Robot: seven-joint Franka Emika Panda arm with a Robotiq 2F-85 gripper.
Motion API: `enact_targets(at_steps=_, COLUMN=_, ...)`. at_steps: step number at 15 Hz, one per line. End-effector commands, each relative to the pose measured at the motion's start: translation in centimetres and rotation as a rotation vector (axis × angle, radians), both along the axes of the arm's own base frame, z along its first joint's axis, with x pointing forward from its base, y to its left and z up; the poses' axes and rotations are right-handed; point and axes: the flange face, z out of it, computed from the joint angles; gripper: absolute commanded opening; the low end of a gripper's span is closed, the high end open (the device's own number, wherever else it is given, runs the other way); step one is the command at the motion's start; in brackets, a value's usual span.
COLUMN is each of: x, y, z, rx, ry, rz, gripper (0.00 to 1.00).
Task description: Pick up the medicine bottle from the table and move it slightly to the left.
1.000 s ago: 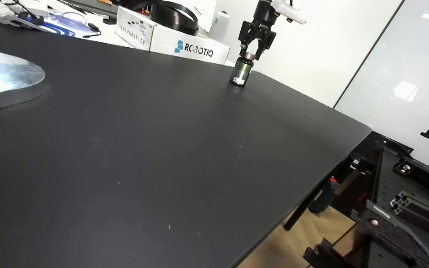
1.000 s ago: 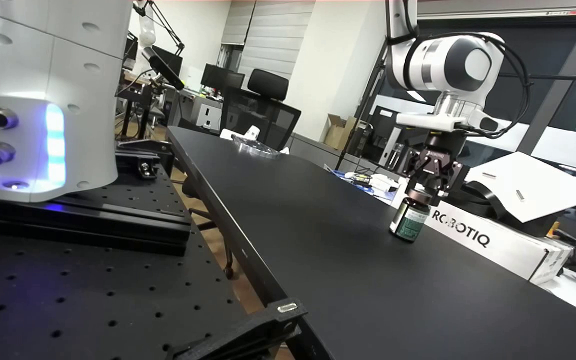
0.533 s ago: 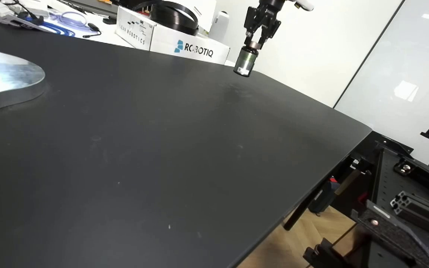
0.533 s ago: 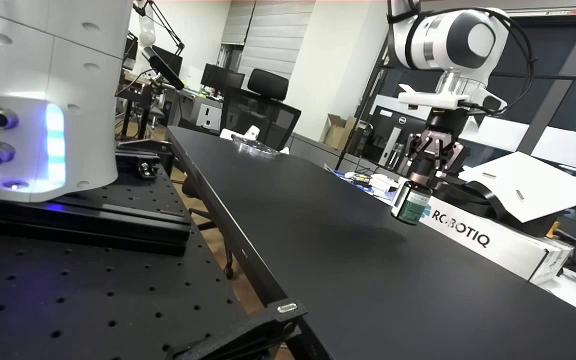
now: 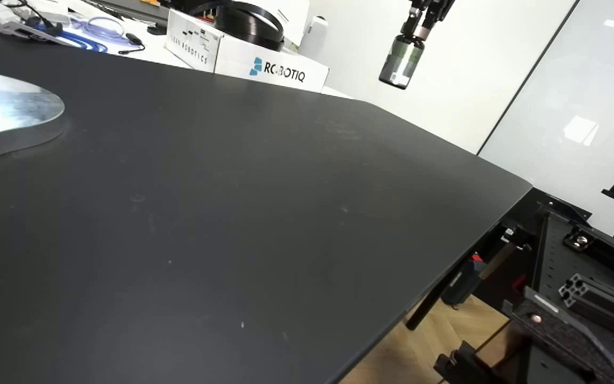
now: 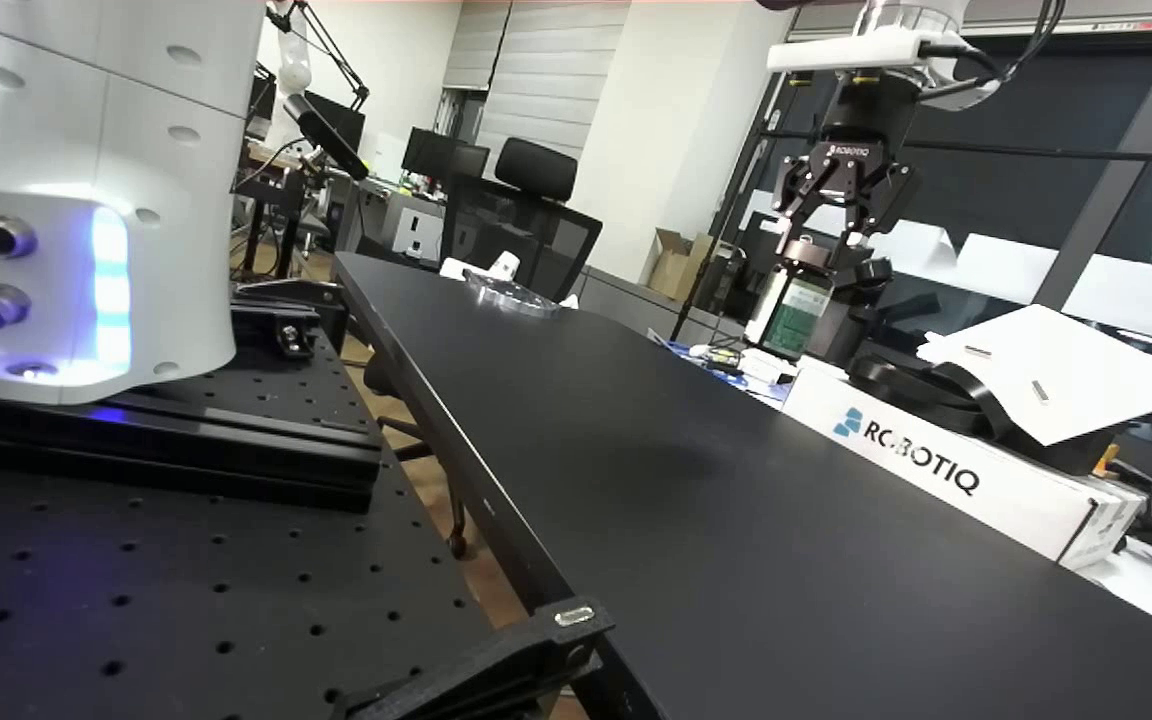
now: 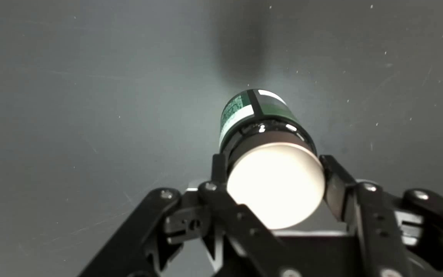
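The medicine bottle (image 5: 402,63) is dark with a brownish cap and a green and white label. It hangs in the air, slightly tilted in the exterior views, also here (image 6: 791,310). My gripper (image 6: 819,245) is shut on its cap, with a finger on either side. In the wrist view the bottle (image 7: 275,111) sits between the fingers of the gripper (image 7: 271,165), its cap top washed out bright. The black table (image 5: 232,213) lies below the bottle, with a gap between them; the bottle's shadow shows on the table (image 7: 129,96).
A white box with ROBOTIQ lettering (image 5: 272,66) stands along the table's far side, also here (image 6: 916,455), with black round items on it. A shiny clear or metallic plate (image 5: 8,106) lies at one table end. Cables (image 5: 104,32) lie behind. The robot base (image 6: 86,250) stands beside the table.
The bottle, held in the gripper, has risen from the tabletop into the air. It has moved up and right in an exterior view, and up and slightly left in an exterior view showing the robot base.
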Motion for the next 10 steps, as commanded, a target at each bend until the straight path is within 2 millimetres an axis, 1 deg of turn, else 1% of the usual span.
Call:
enact_targets(at_steps=1, x=-7.8, y=0.8, z=1.9, rx=-0.012, ry=-0.024, rz=0.087, gripper=0.36)
enact_targets(at_steps=2, x=-9.1, y=0.9, z=1.8, rx=-0.009, ry=-0.022, rz=0.112, gripper=0.36)
enact_targets(at_steps=3, x=-10.1, y=1.0, z=1.7, rx=-0.006, ry=-0.02, rz=0.129, gripper=0.36)
enact_targets(at_steps=4, x=-10.8, y=1.1, z=1.4, rx=-0.002, ry=-0.014, rz=0.15, gripper=0.36)
enact_targets(at_steps=6, x=-11.9, y=2.3, z=0.5, rx=0.003, ry=0.009, rz=0.183, gripper=0.36)
enact_targets(at_steps=8, x=-12.6, y=4.6, z=-0.6, rx=0.0, ry=0.024, rz=0.233, gripper=0.36)
enact_targets(at_steps=10, x=-13.0, y=7.8, z=-1.8, rx=-0.004, ry=0.034, rz=0.292, gripper=0.36)
